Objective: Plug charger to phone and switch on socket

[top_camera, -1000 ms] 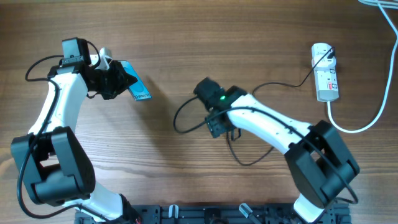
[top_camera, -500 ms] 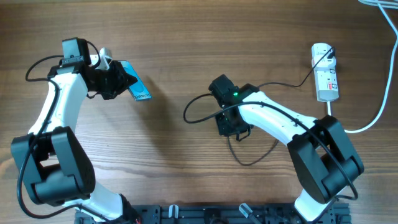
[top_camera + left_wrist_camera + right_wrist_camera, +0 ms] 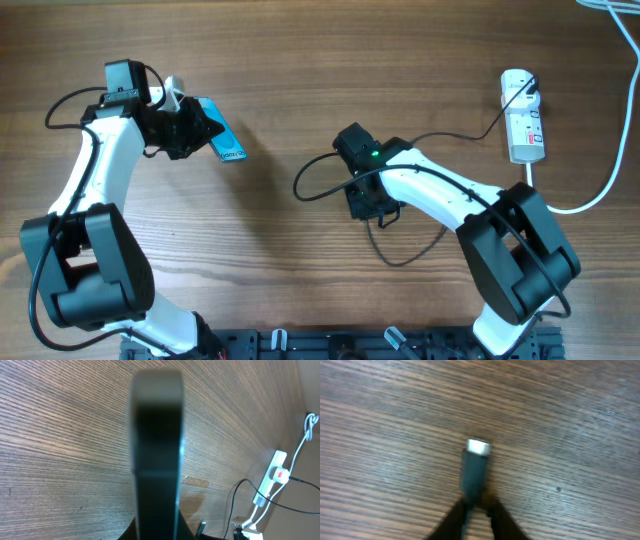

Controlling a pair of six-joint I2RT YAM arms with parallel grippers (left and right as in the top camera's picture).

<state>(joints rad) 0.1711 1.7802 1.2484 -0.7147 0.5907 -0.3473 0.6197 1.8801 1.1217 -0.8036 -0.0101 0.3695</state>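
Observation:
My left gripper (image 3: 198,133) is shut on the phone (image 3: 224,143), holding it above the table at the upper left with its teal screen showing. In the left wrist view the phone (image 3: 156,455) stands edge-on as a dark slab between the jaws. At the table's middle my right gripper (image 3: 364,203) is low over the wood. Its jaws (image 3: 479,506) are closing on the rear of the charger connector (image 3: 476,472), whose metal tip (image 3: 479,446) points away. The charger cable (image 3: 455,134) runs to a black plug (image 3: 530,95) in the white socket (image 3: 524,128) at the far right.
The black cable loops on the table below the right gripper (image 3: 298,185). A thick white cord (image 3: 600,190) curves off the socket toward the right edge. The socket (image 3: 272,476) also shows in the left wrist view.
The right gripper came down, began closing on the charger connector, and its arm's cable loop shifted right. The left arm nudged slightly, still holding the phone.

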